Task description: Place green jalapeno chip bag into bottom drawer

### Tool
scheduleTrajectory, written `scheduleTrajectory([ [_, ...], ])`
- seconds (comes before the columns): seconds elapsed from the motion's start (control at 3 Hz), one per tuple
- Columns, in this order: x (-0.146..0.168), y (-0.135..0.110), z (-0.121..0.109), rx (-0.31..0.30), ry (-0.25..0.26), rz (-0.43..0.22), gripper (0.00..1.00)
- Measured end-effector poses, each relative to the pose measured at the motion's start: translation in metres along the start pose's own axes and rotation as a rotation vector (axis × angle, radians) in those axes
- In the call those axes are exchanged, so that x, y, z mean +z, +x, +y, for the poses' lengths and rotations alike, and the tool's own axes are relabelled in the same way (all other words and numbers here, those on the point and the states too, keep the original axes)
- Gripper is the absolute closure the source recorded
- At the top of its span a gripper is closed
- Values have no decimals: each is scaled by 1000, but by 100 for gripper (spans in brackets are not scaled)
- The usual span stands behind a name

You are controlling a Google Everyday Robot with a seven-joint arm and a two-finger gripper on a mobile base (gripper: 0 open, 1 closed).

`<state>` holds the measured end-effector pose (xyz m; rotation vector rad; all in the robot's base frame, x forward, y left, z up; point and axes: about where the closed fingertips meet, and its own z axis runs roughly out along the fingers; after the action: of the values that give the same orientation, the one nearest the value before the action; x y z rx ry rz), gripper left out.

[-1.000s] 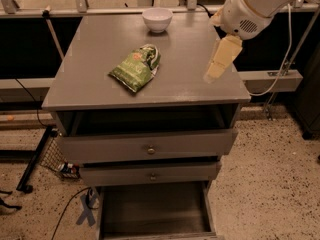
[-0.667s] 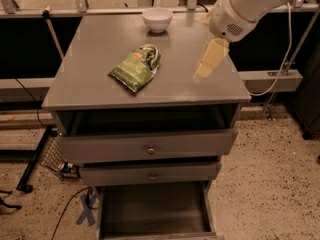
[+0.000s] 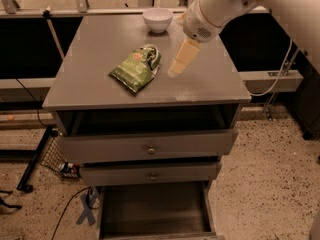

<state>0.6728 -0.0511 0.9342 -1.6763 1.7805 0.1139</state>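
The green jalapeno chip bag (image 3: 136, 68) lies flat on the grey cabinet top (image 3: 95, 54), left of centre, with its length running diagonally. My gripper (image 3: 176, 70) hangs from the white arm at the upper right. It points down and left, just right of the bag and a little above the top, and it holds nothing. The bottom drawer (image 3: 150, 211) is pulled open at the foot of the cabinet, and its dark floor is bare.
A white bowl (image 3: 158, 19) stands at the back of the cabinet top. Two wider drawer fronts with round knobs (image 3: 151, 149) (image 3: 153, 176) sit above the bottom drawer. A wire rack (image 3: 52, 156) and cables lie on the speckled floor to the left.
My gripper has moved left across the cabinet top, from near the right edge to just beside the chip bag. The bag, bowl and drawers have not moved.
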Motion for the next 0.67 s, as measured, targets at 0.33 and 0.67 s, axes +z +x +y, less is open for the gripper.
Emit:
scheduleTrajectory([
  [0.33, 32, -11, -13, 13, 4, -21, 0],
  [0.67, 60, -16, -23, 39, -6, -39, 0],
])
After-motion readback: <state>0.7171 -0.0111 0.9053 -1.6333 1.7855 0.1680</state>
